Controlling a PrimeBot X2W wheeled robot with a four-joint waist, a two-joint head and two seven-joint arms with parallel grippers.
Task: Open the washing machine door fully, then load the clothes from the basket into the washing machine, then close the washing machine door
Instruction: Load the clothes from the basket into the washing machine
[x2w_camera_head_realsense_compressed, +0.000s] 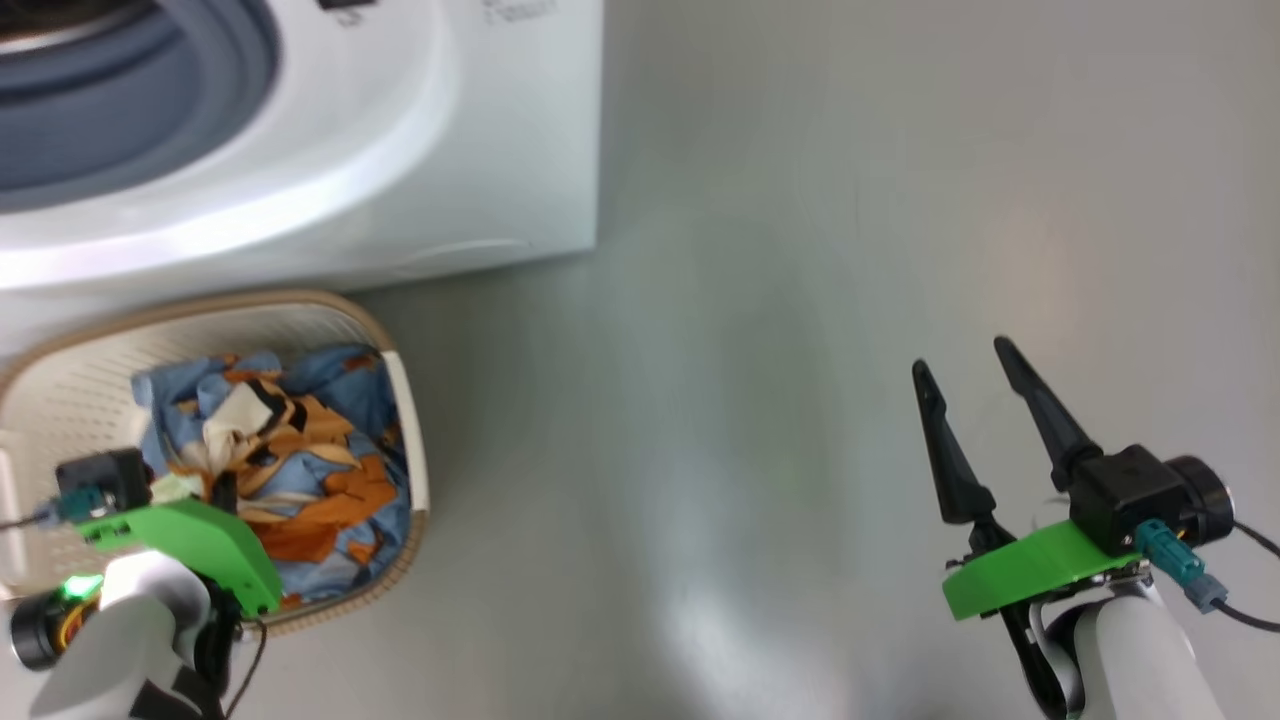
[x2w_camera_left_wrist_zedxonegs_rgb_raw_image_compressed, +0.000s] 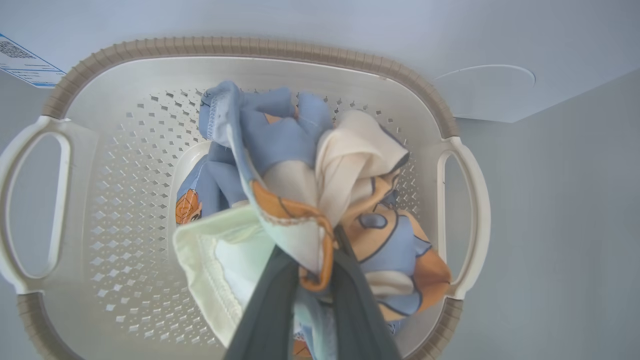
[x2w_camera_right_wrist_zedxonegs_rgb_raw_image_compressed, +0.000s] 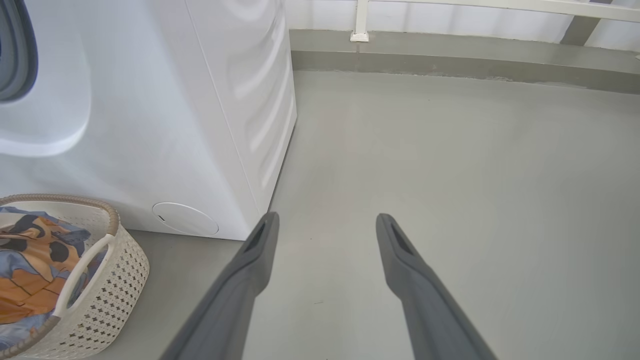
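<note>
Though in the basket (x2w_camera_left_wrist_zedxonegs_rgb_raw_image_compressed: 250, 46), clothes (x2w_camera_left_wrist_zedxonegs_rgb_raw_image_compressed: 280, 140) between left fingers (x2w_camera_left_wrist_zedxonegs_rgb_raw_image_compressed: 265, 310).

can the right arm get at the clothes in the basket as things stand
Probably not without a long reach: the right end effector hangs open over floor, well clear of the basket, and the left end effector is inside it, shut on the clothes.

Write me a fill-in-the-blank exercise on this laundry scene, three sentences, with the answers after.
1. The left gripper is ____ on a bunch of the clothes above the basket.
2. The right gripper holds nothing over the bare floor, and its jaws stand ____.
3. The basket stands on the floor in front of the white ____.

Missing words: shut; open; washing machine.
</note>
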